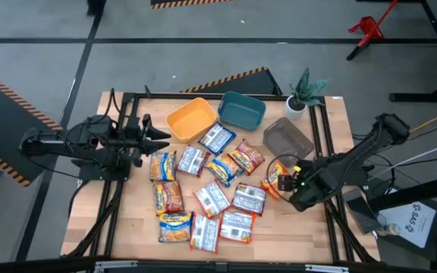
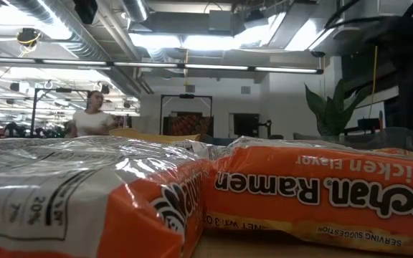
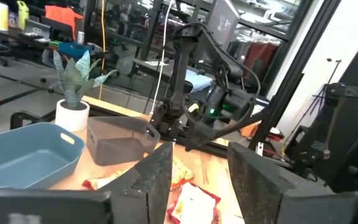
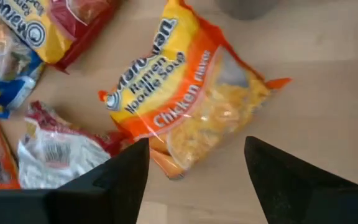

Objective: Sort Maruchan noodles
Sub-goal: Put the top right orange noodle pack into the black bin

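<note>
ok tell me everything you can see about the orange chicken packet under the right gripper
The orange chicken packet is a flat, glossy plastic ramen pack, orange at the edges with a yellow face that reads "Ramen Noodle Soup" and "Chicken Flavor". It looks sealed and a little crinkled. It lies flat and askew on the wooden table, near the grey bin, at the right edge of the pile. One corner seems to overlap a red packet. The right gripper hovers open above it, not touching.

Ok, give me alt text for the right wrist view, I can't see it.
The right gripper hangs open just above an orange-and-yellow chicken noodle packet lying flat on the wooden table. More packets lie beside it.
</note>
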